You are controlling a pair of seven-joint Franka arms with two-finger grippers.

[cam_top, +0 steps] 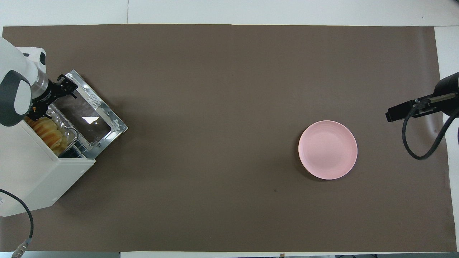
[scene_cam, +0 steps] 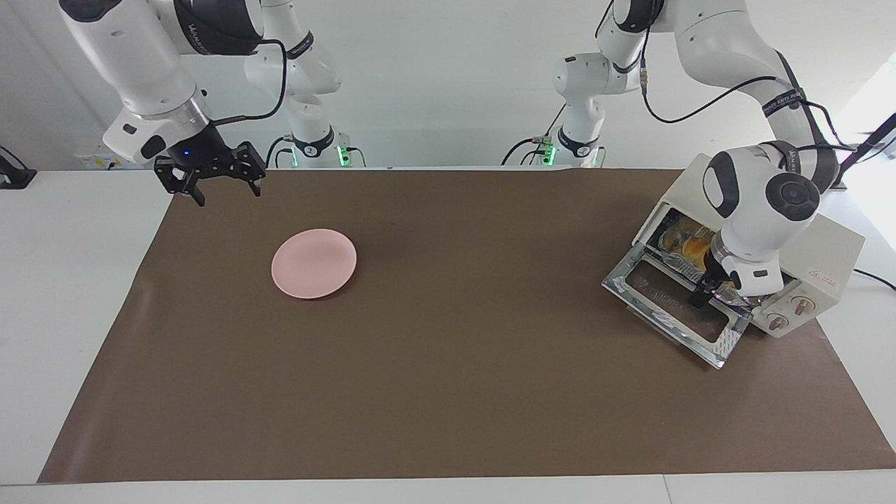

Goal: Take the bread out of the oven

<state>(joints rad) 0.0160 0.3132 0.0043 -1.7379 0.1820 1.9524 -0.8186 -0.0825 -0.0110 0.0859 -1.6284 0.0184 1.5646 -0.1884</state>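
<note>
The cream-white oven (scene_cam: 829, 255) (cam_top: 36, 179) stands at the left arm's end of the table, its glass door (scene_cam: 665, 308) (cam_top: 104, 111) dropped open onto the mat. Inside, the golden ridged bread (scene_cam: 689, 246) (cam_top: 48, 132) lies in a crinkled foil tray (cam_top: 69, 133); the left arm's wrist covers part of it. My left gripper (scene_cam: 710, 290) (cam_top: 52, 100) is open at the oven mouth, over the inner edge of the door and the end of the tray, holding nothing. My right gripper (scene_cam: 224, 194) waits open above the middle of the mat's edge at the right arm's end.
A pink plate (scene_cam: 313, 262) (cam_top: 327, 149) lies on the brown mat (scene_cam: 448, 364) toward the right arm's end. The oven's two knobs (scene_cam: 791, 311) face away from the robots. A black cable runs from the oven off the table.
</note>
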